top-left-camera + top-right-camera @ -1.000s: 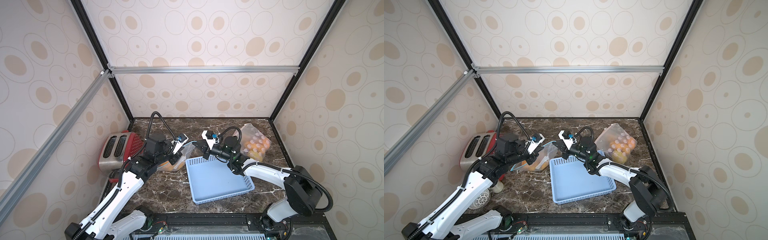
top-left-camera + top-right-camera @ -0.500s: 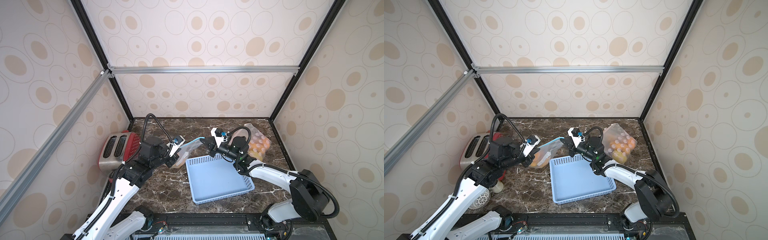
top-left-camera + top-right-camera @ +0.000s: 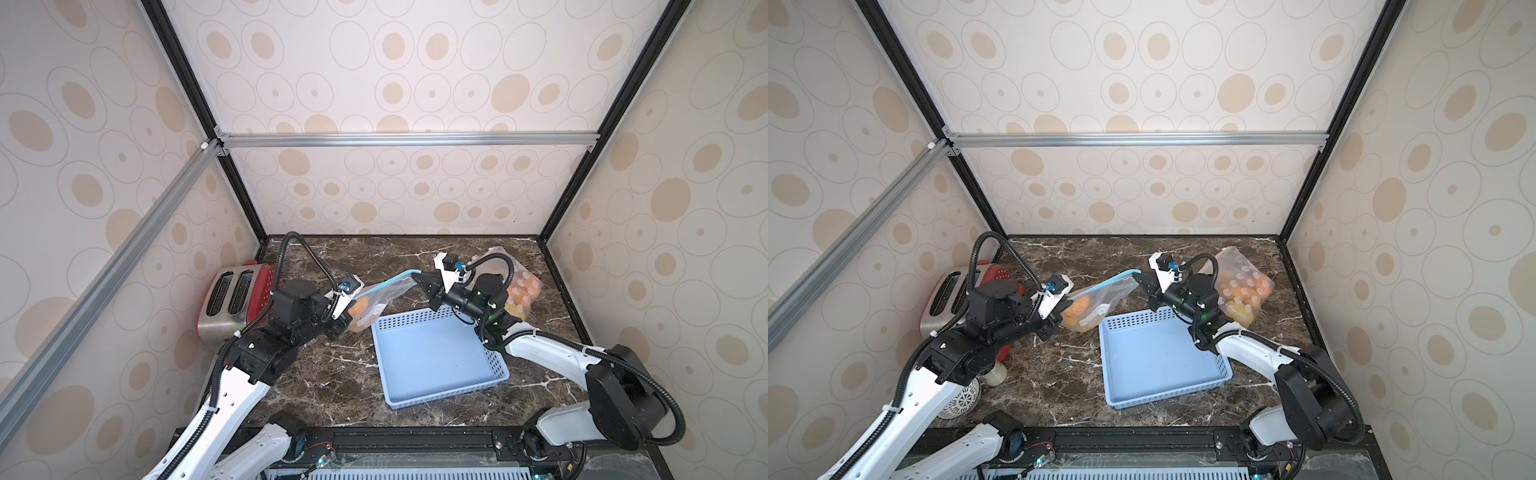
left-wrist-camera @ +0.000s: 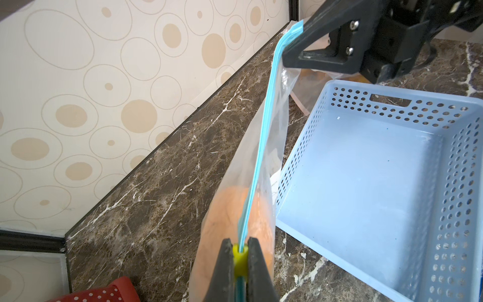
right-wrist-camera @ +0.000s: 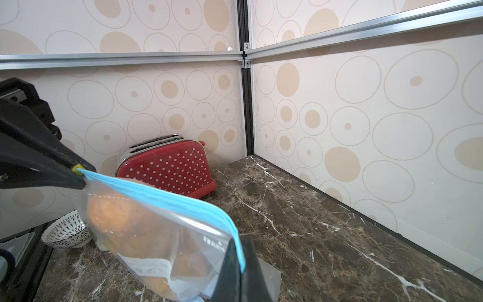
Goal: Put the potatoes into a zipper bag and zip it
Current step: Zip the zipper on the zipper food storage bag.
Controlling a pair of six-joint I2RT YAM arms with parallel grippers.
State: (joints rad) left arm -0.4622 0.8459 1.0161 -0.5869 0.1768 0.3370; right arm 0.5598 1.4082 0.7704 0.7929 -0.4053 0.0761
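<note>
Blue zip strip pulled into a line between the two arms, that's the picture! The zipper bag [image 3: 376,297] hangs over the bench [image 3: 332,374], just off the far left corner of the pale blue basket [image 3: 432,357], and both ends of its strip are held.

Left pincer [image 4: 240,251]: jaws squeezed in tight on the little yellow slider [image 4: 240,257] at its end of the strip. You see that clearly in the left wrist view, black fingers either side with the yellow tab between them.

Right pincer [image 5: 237,251]: closed down on the opposite end of the blue strip, at the bag's corner. The clear plastic drapes below it.

And the potatoes [image 4: 224,217]? Orange lumps sit inside the bag, bunched toward the left pincer's end, showing through the plastic in both top views [image 3: 1077,311]. Along the stretch seen from the left wrist, the two blue lips run close together. Whether the bag's bottom touches the bench, I can't tell.

Behind the right arm, near the back right corner, a second clear bag [image 3: 523,286] bulges with orange-tan lumps. Over by the left wall stand a red polka-dot toaster [image 5: 167,167] and a patterned bowl [image 5: 65,230], well apart from the bag.
</note>
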